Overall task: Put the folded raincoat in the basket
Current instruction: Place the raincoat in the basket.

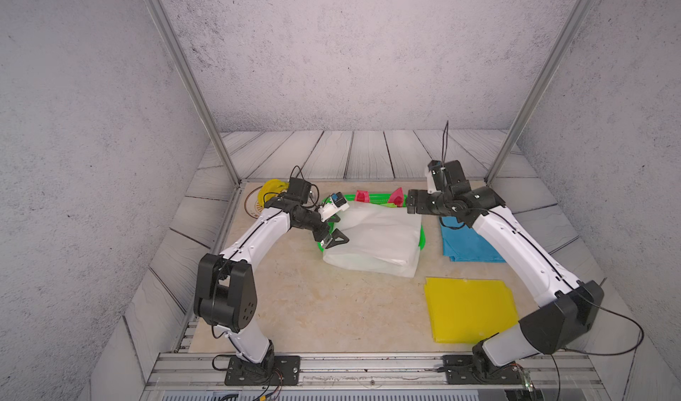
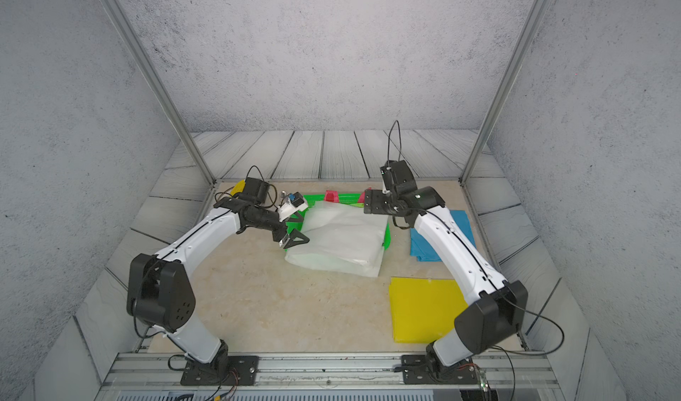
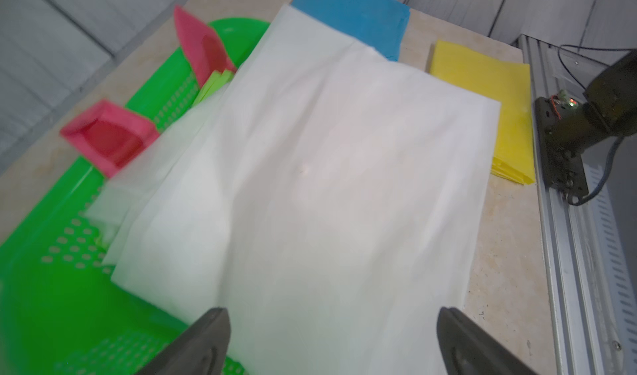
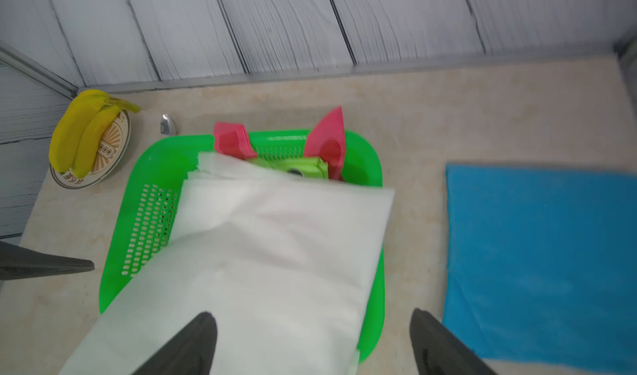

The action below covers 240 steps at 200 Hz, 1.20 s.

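The white folded raincoat [image 1: 376, 237] lies across the green basket [image 1: 423, 233], but it is not fully inside. Its near part hangs over the near rim and rests on the table [image 1: 313, 307]. Both claws stand wide open and hold nothing. The left claw [image 1: 333, 233] is at the near left corner of the raincoat, and the right claw [image 4: 313, 316] hovers above its far right part.

To finish well, I think the hanging part should be lifted from the table and slid toward the far wall, so that the whole fold drops below the rim.

Two pink pieces [image 4: 234, 142] and a light green packet [image 4: 303, 168] already fill the far end and may block the sliding. A blue folded sheet [image 1: 468, 244] and a yellow folded sheet [image 1: 470, 309] lie apart on the right. Bananas [image 4: 79, 135] on a plate [image 4: 113, 156] stay well clear.
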{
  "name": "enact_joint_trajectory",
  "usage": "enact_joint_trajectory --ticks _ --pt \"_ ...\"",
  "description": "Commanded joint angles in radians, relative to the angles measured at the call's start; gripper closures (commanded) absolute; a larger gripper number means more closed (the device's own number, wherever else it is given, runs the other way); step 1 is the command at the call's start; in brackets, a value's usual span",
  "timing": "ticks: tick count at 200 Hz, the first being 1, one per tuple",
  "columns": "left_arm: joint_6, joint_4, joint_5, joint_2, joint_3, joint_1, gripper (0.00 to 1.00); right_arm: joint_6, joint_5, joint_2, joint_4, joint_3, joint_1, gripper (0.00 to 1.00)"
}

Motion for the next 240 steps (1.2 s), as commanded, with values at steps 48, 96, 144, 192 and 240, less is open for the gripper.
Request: enact_joint_trajectory --ticks 48,96,144,192,240 --pt "0.407 -0.121 -0.035 0.129 0.079 -0.217 0.02 0.432 -0.552 -0.29 0.39 -0.59 -0.245 0.0" --pt "0.527 -0.103 -0.032 0.112 -0.059 -0.223 0.02 0.501 -0.789 -0.099 0.774 -0.728 -0.242 0.0" --pt "0.583 -0.076 -0.087 0.111 -0.14 -0.222 0.05 0.44 -0.798 -0.001 0.843 -0.737 -0.238 0.0" --pt "0.574 -0.064 -0.071 0.104 -0.159 -0.22 0.05 0.424 -0.847 -0.014 0.863 -0.717 -0.19 0.24" --pt "0.546 -0.096 -0.07 0.076 -0.138 -0.201 0.06 0.341 -0.89 -0.033 0.703 -0.663 -0.188 0.49"
